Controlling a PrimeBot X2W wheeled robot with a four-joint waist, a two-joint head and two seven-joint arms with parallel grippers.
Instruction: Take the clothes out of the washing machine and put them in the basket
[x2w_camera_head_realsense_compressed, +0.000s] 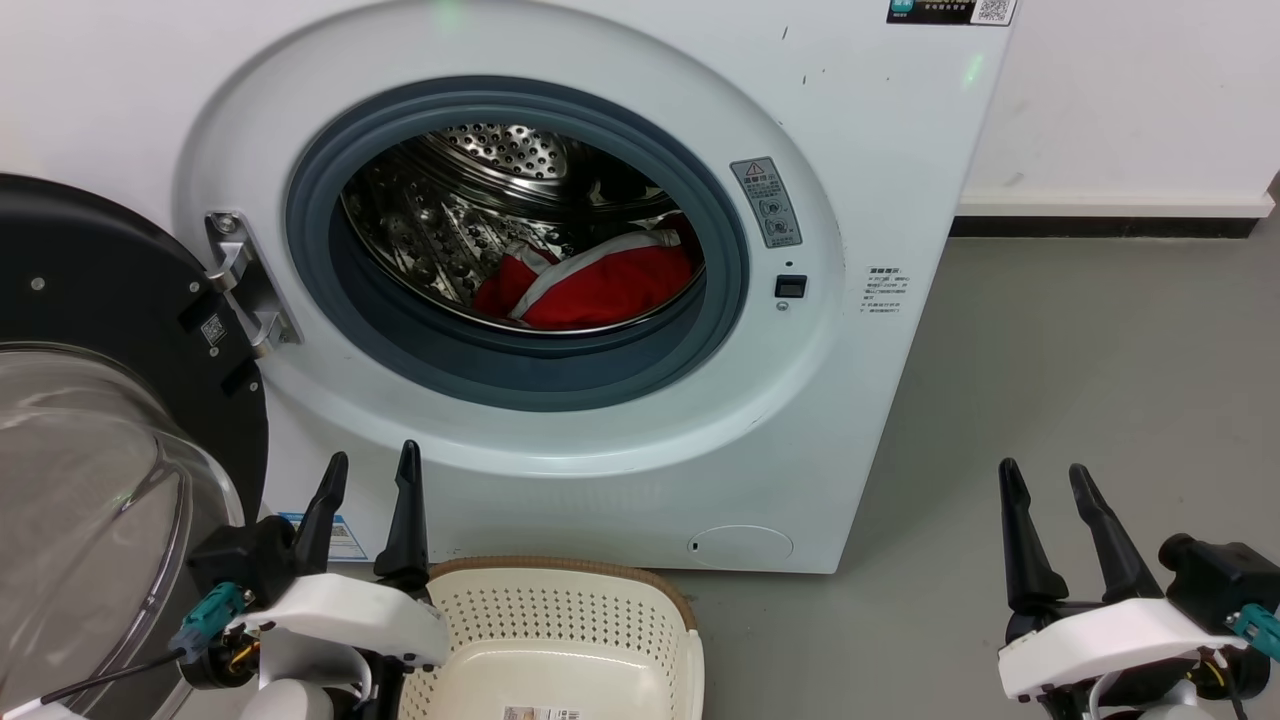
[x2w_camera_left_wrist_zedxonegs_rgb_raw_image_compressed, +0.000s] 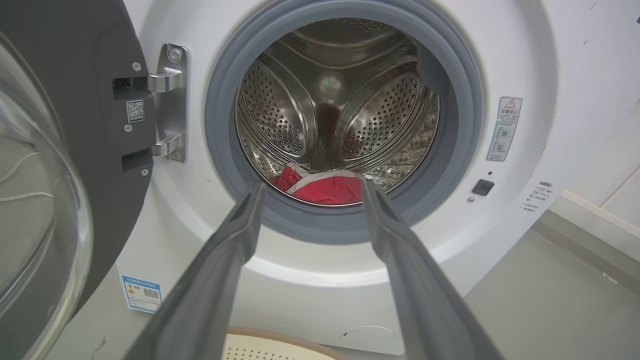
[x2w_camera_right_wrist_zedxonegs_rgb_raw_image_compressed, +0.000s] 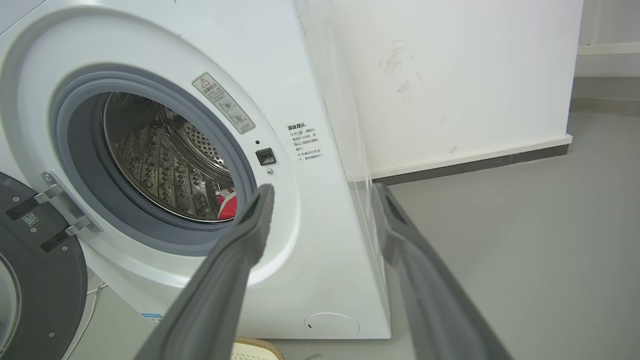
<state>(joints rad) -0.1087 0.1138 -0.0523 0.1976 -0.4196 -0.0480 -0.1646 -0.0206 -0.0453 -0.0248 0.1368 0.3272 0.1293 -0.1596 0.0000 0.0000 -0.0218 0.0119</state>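
The washing machine (x2w_camera_head_realsense_compressed: 620, 480) stands with its door (x2w_camera_head_realsense_compressed: 100, 300) swung open to the left. The basket (x2w_camera_head_realsense_compressed: 560, 610) sits on the floor (x2w_camera_head_realsense_compressed: 1080, 380) just in front of it. The clothes (x2w_camera_head_realsense_compressed: 610, 280) lie low in the drum (x2w_camera_head_realsense_compressed: 480, 160), toward its right. The left claw (x2w_camera_head_realsense_compressed: 373, 455) and right claw (x2w_camera_head_realsense_compressed: 1044, 468) hover near, fingers apart, holding nothing.

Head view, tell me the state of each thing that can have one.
door: open, swung left.
drum: holds clothes.
clothes: bunched low in the drum.
basket: upright, visible part empty.
left gripper: open, empty.
right gripper: open, empty.
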